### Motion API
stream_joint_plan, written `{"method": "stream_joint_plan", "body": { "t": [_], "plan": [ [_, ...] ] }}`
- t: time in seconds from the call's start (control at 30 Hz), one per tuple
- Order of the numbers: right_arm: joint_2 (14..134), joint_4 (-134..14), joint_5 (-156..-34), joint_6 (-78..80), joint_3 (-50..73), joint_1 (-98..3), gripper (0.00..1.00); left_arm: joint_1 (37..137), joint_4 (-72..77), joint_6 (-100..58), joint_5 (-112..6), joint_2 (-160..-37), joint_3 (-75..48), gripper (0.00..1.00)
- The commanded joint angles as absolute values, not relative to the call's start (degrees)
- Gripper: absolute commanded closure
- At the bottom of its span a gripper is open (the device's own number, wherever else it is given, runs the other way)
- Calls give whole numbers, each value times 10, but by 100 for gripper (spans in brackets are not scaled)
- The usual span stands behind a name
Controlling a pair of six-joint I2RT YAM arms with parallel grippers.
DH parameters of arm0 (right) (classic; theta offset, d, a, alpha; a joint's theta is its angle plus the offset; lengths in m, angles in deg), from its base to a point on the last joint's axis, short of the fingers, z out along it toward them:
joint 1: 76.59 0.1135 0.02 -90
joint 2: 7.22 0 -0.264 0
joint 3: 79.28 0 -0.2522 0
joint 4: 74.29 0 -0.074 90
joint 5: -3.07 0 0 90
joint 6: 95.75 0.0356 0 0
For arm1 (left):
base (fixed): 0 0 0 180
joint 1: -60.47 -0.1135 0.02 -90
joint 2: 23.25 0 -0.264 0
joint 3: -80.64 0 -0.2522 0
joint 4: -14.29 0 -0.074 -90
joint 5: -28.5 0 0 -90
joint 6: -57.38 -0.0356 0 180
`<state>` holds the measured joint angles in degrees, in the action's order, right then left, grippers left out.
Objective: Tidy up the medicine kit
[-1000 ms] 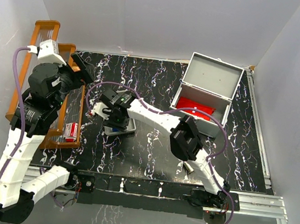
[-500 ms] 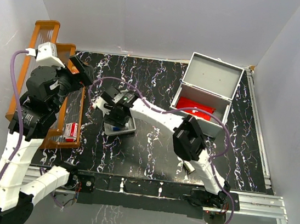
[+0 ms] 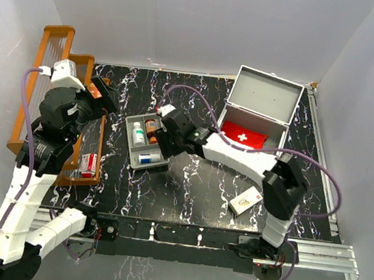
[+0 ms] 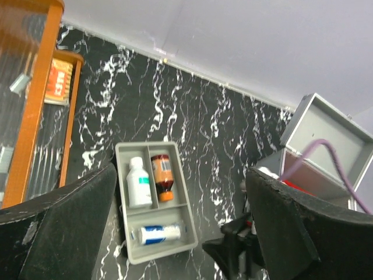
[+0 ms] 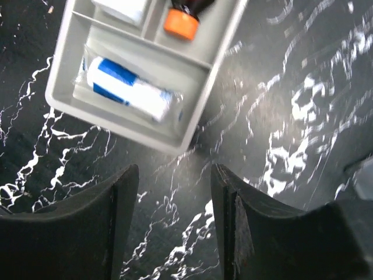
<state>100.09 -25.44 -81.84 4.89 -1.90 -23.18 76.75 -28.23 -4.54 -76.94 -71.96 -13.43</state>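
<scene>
1. Orange wooden rack (image 3: pixel 42 86) lines table's 9 o'clock edge. Left gripper (image 3: pixel 105 93) beside it, fingers wide apart, empty.
2. Shallow grey tray (image 4: pixel 120 198), 3 compartments: white bottle (image 4: pixel 139 184), amber bottle (image 4: pixel 162 175) w/ orange cap, blue-white roll (image 4: pixel 156 233). Right gripper (image 5: pixel 175 175) just beside tray's 3 o'clock edge, fingers apart, nothing held.
3. Wide gap of black white-veined tabletop (image 3: pixel 188 182) separates tray & kit.
4. Medicine kit (image 3: pixel 265 98) at 1 o'clock: boxy grey metal, lid open, red pouch (image 3: pixel 243 135) inside. White carton (image 3: pixel 245 200) at 5 o'clock.
</scene>
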Motion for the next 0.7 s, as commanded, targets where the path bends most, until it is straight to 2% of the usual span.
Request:
{"method": "stream_joint_plan", "body": {
  "t": [0.0,0.13,0.3,0.33,0.43,0.47,0.67],
  "plan": [
    [885,-403,-786,196,109,-229,50,766,-279,-58,-728,-707,-171,9],
    [825,-411,-747,229,177,-228,49,766,-267,-95,-656,-713,-216,13],
    [801,-401,-748,251,205,-228,49,766,-284,-76,-627,-754,-262,20],
    [800,-404,-748,256,209,-228,49,766,-285,-64,-626,-767,-272,23],
    [802,-414,-753,267,216,-228,49,766,-291,-26,-643,-809,-304,45],
    [805,-416,-755,272,215,-228,49,766,-294,-14,-660,-827,-315,49],
    [838,-432,-777,301,202,-227,51,766,-268,21,-690,-888,-369,59]
  ]
}}
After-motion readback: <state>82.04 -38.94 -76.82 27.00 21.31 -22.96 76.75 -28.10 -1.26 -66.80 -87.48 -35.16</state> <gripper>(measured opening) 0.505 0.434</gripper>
